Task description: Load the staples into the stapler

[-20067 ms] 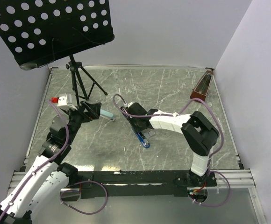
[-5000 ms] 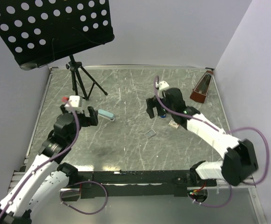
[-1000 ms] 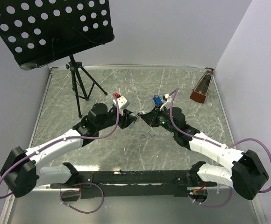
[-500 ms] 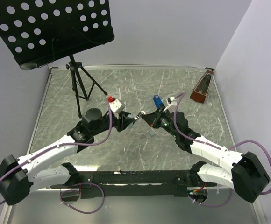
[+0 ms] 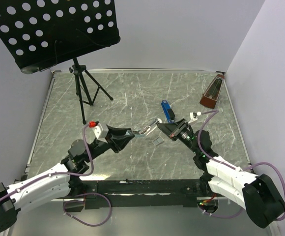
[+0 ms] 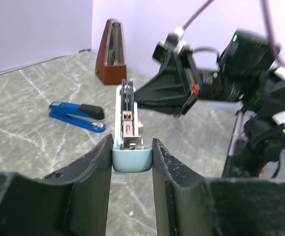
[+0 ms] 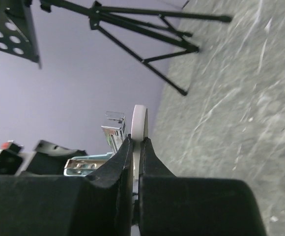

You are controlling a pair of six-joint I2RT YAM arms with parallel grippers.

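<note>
Above the table [image 5: 108, 93], a pale blue stapler [image 6: 131, 161] is held in the air, and all places below are given from it. Its rear end is clamped between the fingers of the left gripper [image 5: 125, 136], and a metal staple channel [image 6: 128, 132] shows along its top. At its front end, the right gripper [image 7: 135, 143] is pressed together on a thin pale edge [image 7: 139, 120]. This seems to be the stapler's top cover, though the view is too narrow for certainty. Just nearer the arm bases than the stapler's front, the staples [image 5: 157, 141] lie on the table as a small silvery strip, untouched. Beyond the stapler's front, a dark blue stapler [image 5: 167, 110] lies flat on the table, apart from both grippers.

The step in hand is judged to be opening the held stapler so the channel is laid bare. It is best done with the rear clamped firm and level while the cover is swung back about its hinge in a slow arc, not pulled straight away. The cover should be opened fully before it is released.
</note>
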